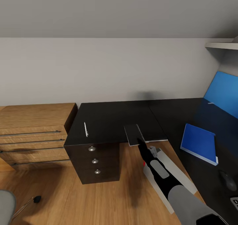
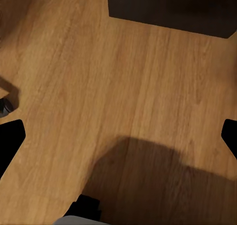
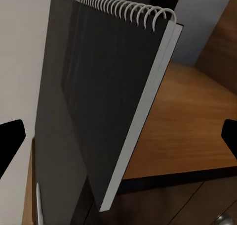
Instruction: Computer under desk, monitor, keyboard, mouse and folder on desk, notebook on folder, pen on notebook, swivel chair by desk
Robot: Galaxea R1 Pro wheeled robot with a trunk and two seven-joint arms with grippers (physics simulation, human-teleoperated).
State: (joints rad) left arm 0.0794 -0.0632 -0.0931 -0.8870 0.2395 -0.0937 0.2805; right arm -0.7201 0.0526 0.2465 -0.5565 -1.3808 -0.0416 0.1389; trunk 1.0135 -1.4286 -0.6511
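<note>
Head view, lower centre: the right gripper (image 1: 141,144) reaches up from the lower right of the frame to the front edge of the desk (image 1: 112,119), its black tip at the near edge of the notebook (image 1: 133,134); whether it pinches the notebook cannot be told here. The notebook lies at the desk edge, partly overhanging it. Right wrist view: the notebook (image 3: 106,96) fills the centre, spiral binding at the upper edge and white page edges along its side, with the two finger tips (image 3: 10,141) dark at the frame's left and right margins, spread wide apart. Left wrist view: the left gripper's fingertips (image 2: 9,141) likewise sit at opposite margins, spread, over the wood floor (image 2: 98,86). Head view, left of the notebook: the pen (image 1: 85,129) lies near the desk's left end, above three drawers. At right lie the blue folder (image 1: 198,143) and, nearer the lower right corner, the mouse (image 1: 228,180). Under the arm stands the computer (image 1: 172,172). A wooden chest (image 1: 33,132) occupies the left.
</note>
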